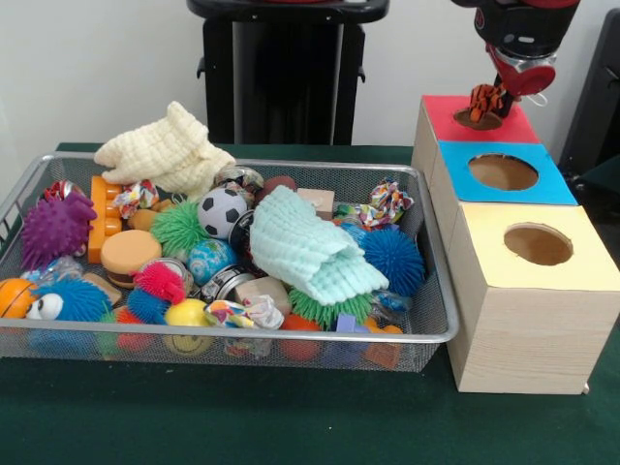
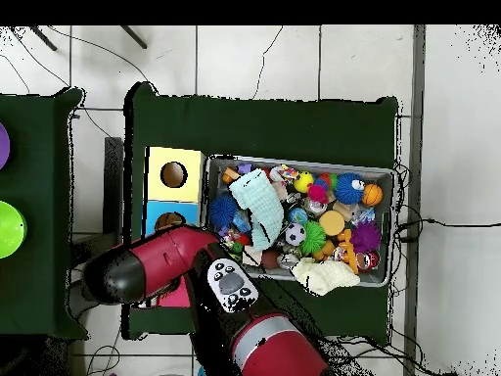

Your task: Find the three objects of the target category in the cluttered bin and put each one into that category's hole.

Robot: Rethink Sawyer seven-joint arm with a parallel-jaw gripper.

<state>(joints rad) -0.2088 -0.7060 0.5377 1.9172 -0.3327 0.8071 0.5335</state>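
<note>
The wire-mesh bin sits on the green table, full of toys; it also shows in the overhead view. An orange-and-black striped plush tiger hangs at the mouth of the red-panelled hole, at the far end of the wooden box. My gripper is right above the tiger, touching or almost touching it. I cannot tell whether it still grips the toy. In the overhead view my arm covers the red hole and the gripper. No tan-orange bear shows in the bin.
The blue-panelled hole and the yellow-panelled hole lie nearer the camera on the same box. In the bin lie a yellow cloth, a mint cloth, a soccer ball, spiky balls and rope toys.
</note>
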